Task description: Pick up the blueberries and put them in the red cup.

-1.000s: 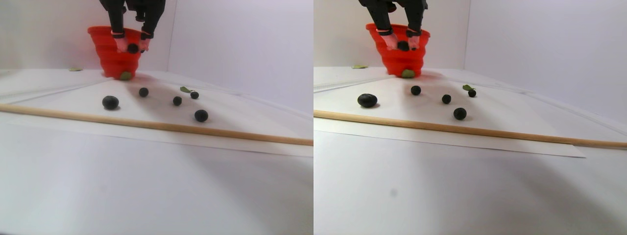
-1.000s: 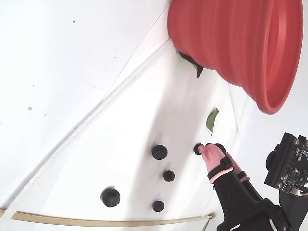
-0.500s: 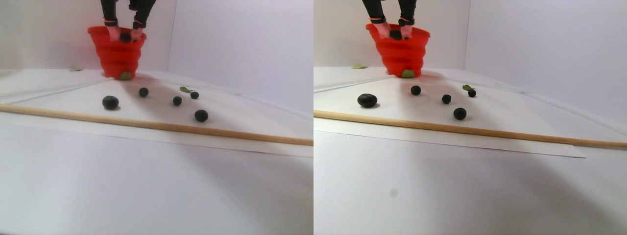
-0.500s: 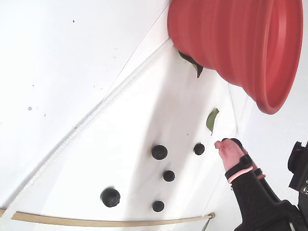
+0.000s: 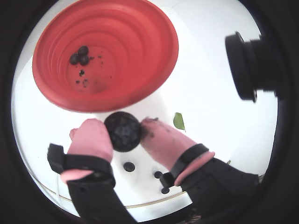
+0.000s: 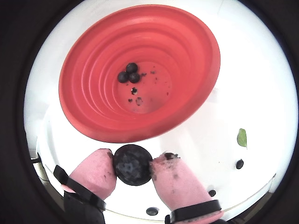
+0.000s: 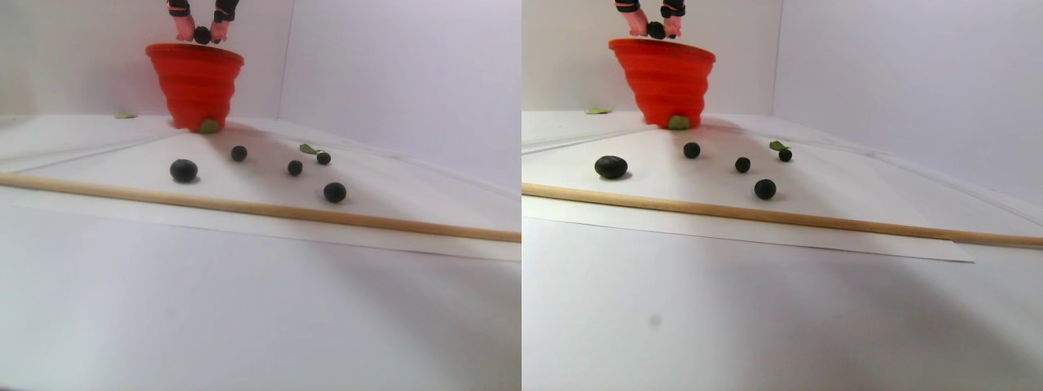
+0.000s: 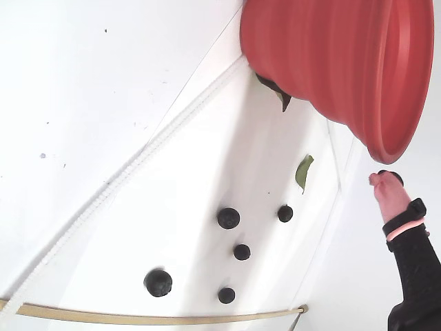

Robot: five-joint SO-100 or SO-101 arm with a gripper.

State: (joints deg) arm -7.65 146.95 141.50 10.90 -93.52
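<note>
While pink-padded jaws [image 6: 133, 168] pinch a matte round blueberry [image 6: 132, 164], ridged red cup [image 6: 140, 70] just ahead, smooth white desk [image 7: 244, 309] below, plain pale walls.

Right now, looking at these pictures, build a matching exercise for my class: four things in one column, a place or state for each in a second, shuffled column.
Things:
1. red cup
2. held blueberry
3. green leaf
4. end effector

Places or states:
A. lies on the white surface beside the cup
B. pinched between two pink pads
C. has three berries lying inside
D. shut, raised near the cup's rim

Pairs: 1-C, 2-B, 3-A, 4-D
</note>
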